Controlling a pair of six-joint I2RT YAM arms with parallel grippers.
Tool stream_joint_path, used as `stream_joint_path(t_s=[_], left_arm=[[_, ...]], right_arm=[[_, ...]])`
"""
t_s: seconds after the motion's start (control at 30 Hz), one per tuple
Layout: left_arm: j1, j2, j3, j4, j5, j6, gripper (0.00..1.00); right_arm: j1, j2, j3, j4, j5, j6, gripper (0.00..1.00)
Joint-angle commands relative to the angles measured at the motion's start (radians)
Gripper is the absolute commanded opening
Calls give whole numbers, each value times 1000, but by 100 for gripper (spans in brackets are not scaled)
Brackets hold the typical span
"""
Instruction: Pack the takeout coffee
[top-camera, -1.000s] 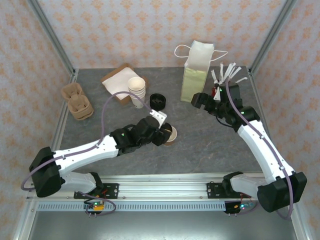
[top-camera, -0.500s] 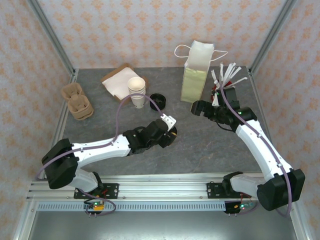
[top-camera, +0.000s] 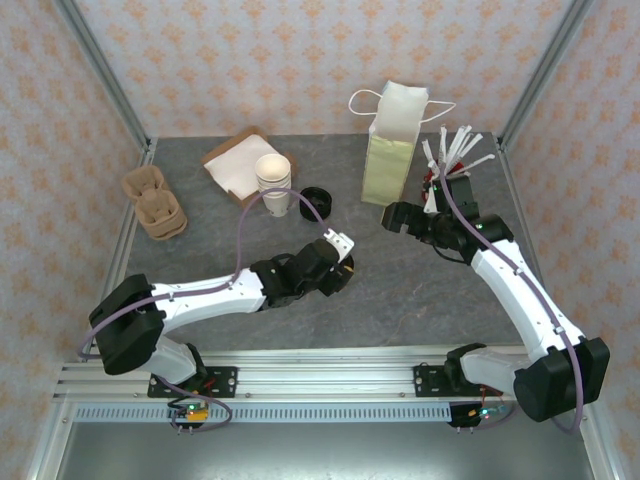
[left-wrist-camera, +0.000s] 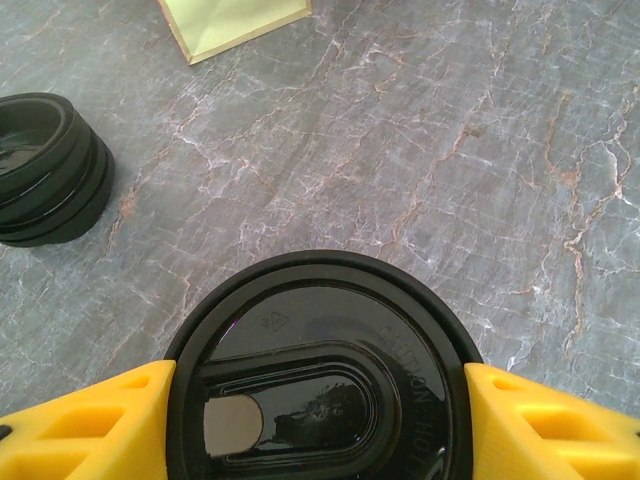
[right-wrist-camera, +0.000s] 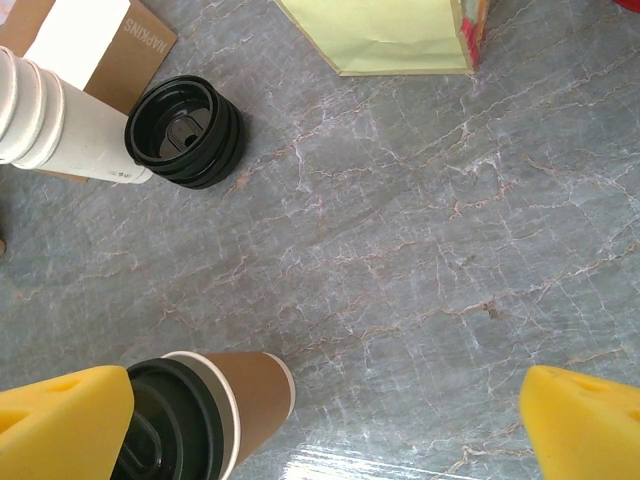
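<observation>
The takeout coffee (left-wrist-camera: 320, 340) is a tan paper cup (right-wrist-camera: 245, 395) with a round black lid. In the left wrist view the lid spans the gap between the yellow fingers (left-wrist-camera: 85, 425), and both press on its rim, so my left gripper (top-camera: 338, 262) is shut on it near the table's middle. The pale green and white paper bag (top-camera: 392, 150) stands upright at the back right. My right gripper (top-camera: 393, 215) hovers just in front of the bag, jaws wide open and empty. In the right wrist view the cup sits beside the left yellow finger (right-wrist-camera: 60, 425).
A stack of loose black lids (top-camera: 316, 200) and a stack of lidless cream cups (top-camera: 273, 182) stand behind the left gripper. A napkin box (top-camera: 235, 165) and cardboard cup carriers (top-camera: 155, 202) are at the back left. White stirrers (top-camera: 455, 150) stick up to the right of the bag.
The left arm has swung its elbow and now covers the cup more from above. The right gripper has sunk a little in front of the bag, still open.
</observation>
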Motion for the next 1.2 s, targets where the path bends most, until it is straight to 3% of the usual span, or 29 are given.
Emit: stream_joint_path(t_s=[0.0,1.17], left_arm=[[-4,16,-10,5,-45,19,55],[6,16,-19,47,7,-66,54]], right_arm=[[-4,-3,-12,2,-5,-9,99],[-5,11,-9,12,-27,-6,99]])
